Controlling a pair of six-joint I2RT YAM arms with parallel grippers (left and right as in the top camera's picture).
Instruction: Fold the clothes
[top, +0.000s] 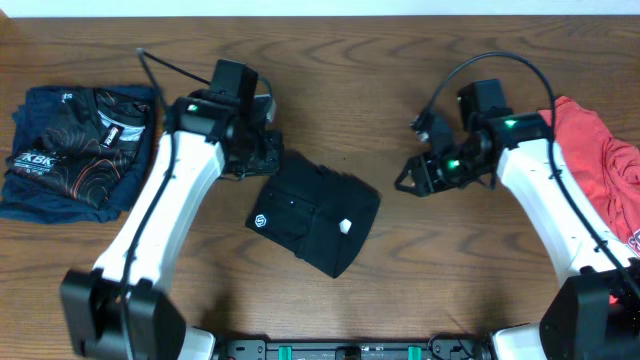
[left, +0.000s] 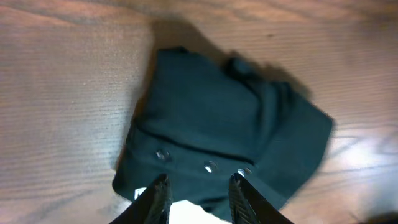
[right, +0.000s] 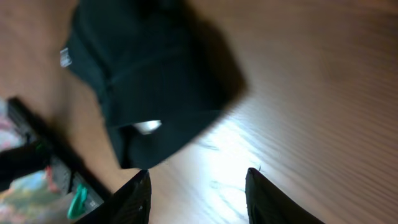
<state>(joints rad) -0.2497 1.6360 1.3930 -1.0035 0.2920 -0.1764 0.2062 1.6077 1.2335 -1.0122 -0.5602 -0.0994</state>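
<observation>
One black shirt (top: 315, 213) folded at the centre of the table (top: 400, 60)

Over its upper-left edge hangs the left gripper (left: 200, 180), fingers parted, gripping nothing. Well apart, the right gripper (right: 199, 174) is over the table, fingers spread, empty. A navy shirt (top: 75, 150) lies by the left arm, a coral-red shirt (top: 600, 160) by the right.

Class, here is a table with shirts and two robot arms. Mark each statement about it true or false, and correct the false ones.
1. The black shirt lies folded near the middle of the table. True.
2. The right gripper is clamped on the black shirt. False: its jaws stand open over bare wood, apart from the shirt.
3. A red garment lies at the right edge. True.
4. The navy printed shirt lies on top of the black one. False: it lies apart from it, at the far left.
</observation>
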